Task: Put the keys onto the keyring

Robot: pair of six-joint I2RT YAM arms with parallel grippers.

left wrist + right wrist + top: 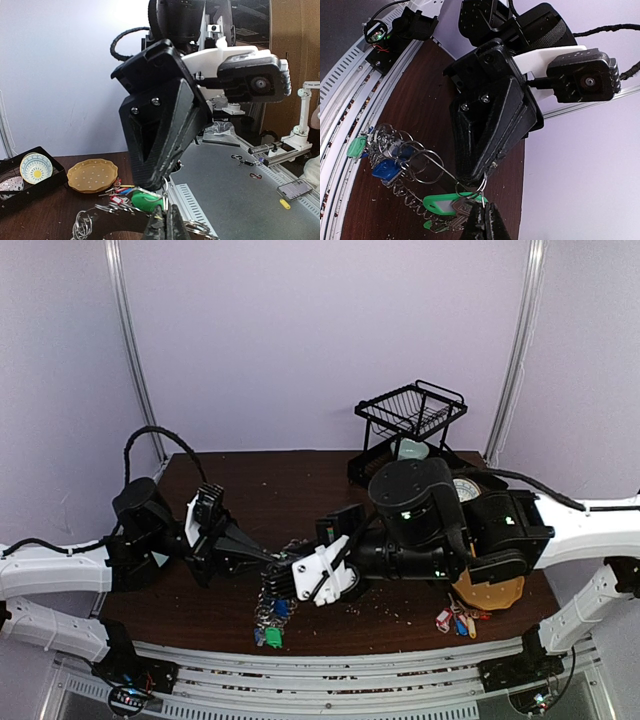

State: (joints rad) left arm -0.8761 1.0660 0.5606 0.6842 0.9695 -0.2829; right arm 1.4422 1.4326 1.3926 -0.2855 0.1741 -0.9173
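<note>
Silver keyring (274, 592) hangs between the touching tips of left gripper (273, 558) and right gripper (288, 569), both clenched on it, keys (271, 634) dangling below.

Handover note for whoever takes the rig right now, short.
Left pincer: shut, apparently on the keyring wire.
Right pincer: shut, tip to tip with it, apparently pinching a green key at the ring.
Loose keys: by the yellow plate, right side.
Done: green and blue keys already strung.
Left: finish the green key (threaded or not, can't tell), then the loose keys.
</note>
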